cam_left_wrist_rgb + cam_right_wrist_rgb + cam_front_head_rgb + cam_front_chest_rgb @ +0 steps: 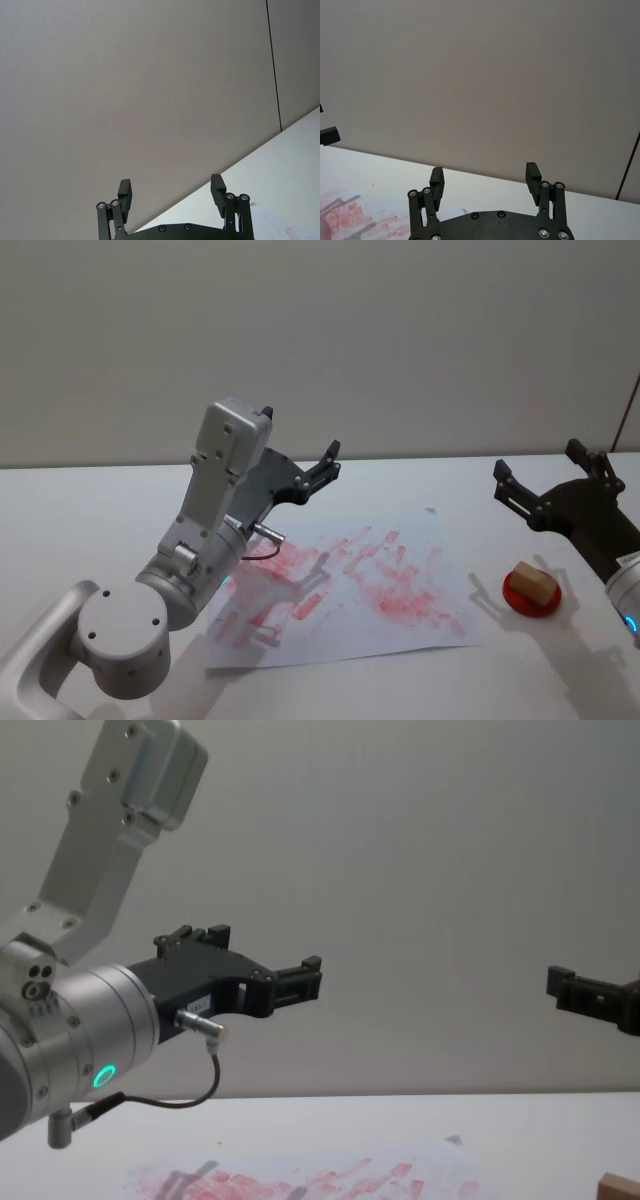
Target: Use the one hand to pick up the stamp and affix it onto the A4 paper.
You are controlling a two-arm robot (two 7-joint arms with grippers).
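The stamp point(532, 582), a small light-brown wooden block, sits on a round red ink pad point(512, 599) at the table's right, and its corner shows in the chest view point(621, 1187). The A4 paper point(420, 620), white and smeared with red-pink prints, lies mid-table point(300, 1182) point(350, 215). My right gripper point(538, 462) point(485, 171) point(580, 988) hovers open and empty, behind and above the stamp and clear of it. High over the paper's far left part, my left gripper point(298, 435) point(170, 184) point(250, 952) points at the wall, open and holding nothing.
The white table point(90, 510) runs back to a plain grey wall point(400, 340). My left arm's large silver elbow point(125, 635) stands over the near left of the table. A thin dark seam runs down the wall at the far right.
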